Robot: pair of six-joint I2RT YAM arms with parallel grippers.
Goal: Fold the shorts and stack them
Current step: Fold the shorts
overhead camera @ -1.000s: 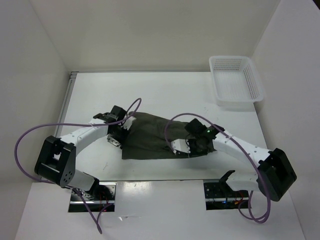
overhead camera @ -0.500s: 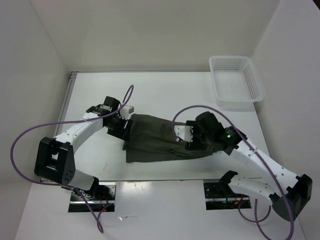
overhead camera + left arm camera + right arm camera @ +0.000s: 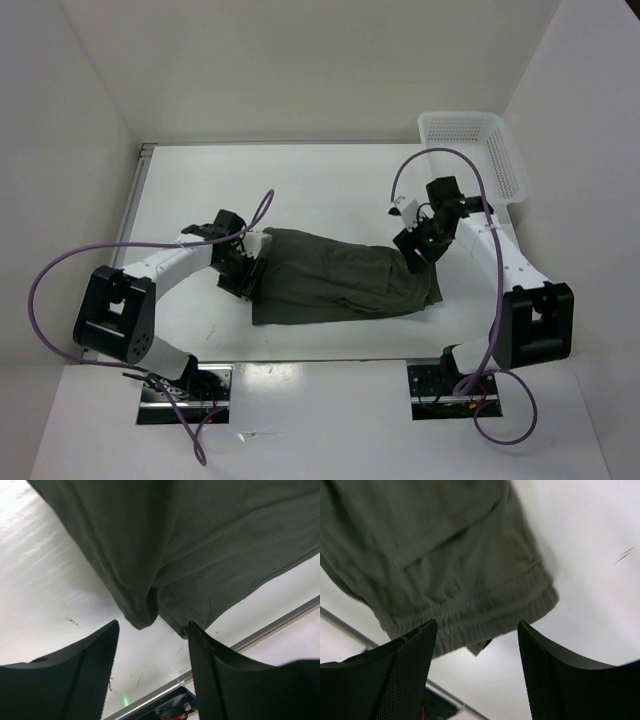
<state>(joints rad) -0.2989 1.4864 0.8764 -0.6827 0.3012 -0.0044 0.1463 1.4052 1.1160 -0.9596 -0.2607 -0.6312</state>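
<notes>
**Top view:** a fixed camera above and behind the arm bases looks steeply down and forward. It takes in the whole white bench (image 3: 330,190) from a distance, out to the white mesh basket (image 3: 470,205) at the far right corner.

**Left wrist view:** the camera is mounted on the left hand (image 3: 154,624) and looks out between its two dark fingers (image 3: 85,680). It sits very close, so one folded end of the olive shorts (image 3: 200,530) fills the upper frame, with bench below.

**Right wrist view:** the same arrangement on the right hand (image 3: 477,624), close on the gathered band end.

All three views share the shorts; the wrist views take opposite ends.
</notes>
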